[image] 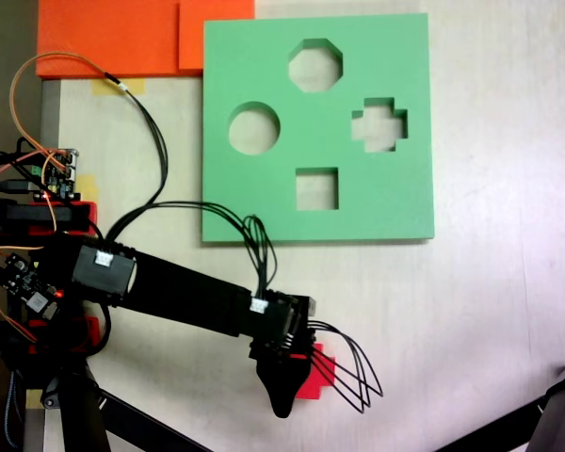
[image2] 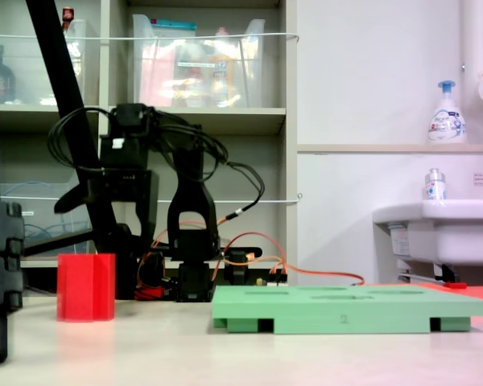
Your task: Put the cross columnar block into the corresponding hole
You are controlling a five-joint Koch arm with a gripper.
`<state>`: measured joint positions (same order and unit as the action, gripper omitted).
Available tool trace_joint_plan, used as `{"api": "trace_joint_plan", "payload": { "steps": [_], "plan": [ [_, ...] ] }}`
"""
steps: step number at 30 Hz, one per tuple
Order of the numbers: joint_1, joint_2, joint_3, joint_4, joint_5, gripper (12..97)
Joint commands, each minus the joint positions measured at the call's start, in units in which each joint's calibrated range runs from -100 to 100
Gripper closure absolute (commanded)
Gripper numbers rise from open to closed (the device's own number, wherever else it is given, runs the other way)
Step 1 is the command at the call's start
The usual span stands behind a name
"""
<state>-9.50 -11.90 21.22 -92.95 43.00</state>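
Observation:
The cross columnar block (image: 317, 375) is bright red and stands upright on the pale table, below the green board (image: 264, 56); the arm's wrist covers part of it in that fixed view. From the side, the block (image2: 86, 287) sits well to the left of the board (image2: 346, 310). My gripper (image: 282, 400) hangs over the block's left side; seen from the side, the gripper (image2: 64, 203) is clearly above the block and apart from it. Two dark jaw tips show. The corresponding hole (image: 379, 123), plus-shaped, lies at the board's right side.
The board also has an octagonal cutout (image: 315, 65), a round cutout (image: 254, 128) and a square cutout (image: 316, 188). Orange foam sheets (image: 113, 38) lie at the top left. Circuit boards and wires (image: 38, 174) crowd the left edge. A black stand leg (image: 556, 414) crosses the lower right corner.

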Motion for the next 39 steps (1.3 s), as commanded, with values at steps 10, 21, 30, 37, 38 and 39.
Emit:
{"api": "trace_joint_plan", "payload": {
  "steps": [10, 21, 30, 37, 38, 39],
  "plan": [
    [-0.9, 13.0, 7.4, 2.2, -1.9, 13.2],
    [-1.4, 21.0, 8.3, 3.0, -2.5, 13.2],
    [-1.7, 24.6, 8.1, 2.6, -2.5, 19.3],
    [-2.0, 25.3, 8.1, 0.5, -2.5, 45.8],
    [-2.1, 25.3, 8.1, -0.2, -2.5, 51.3],
    [-2.1, 25.3, 8.1, -0.7, -2.5, 55.4]
  ]
}}
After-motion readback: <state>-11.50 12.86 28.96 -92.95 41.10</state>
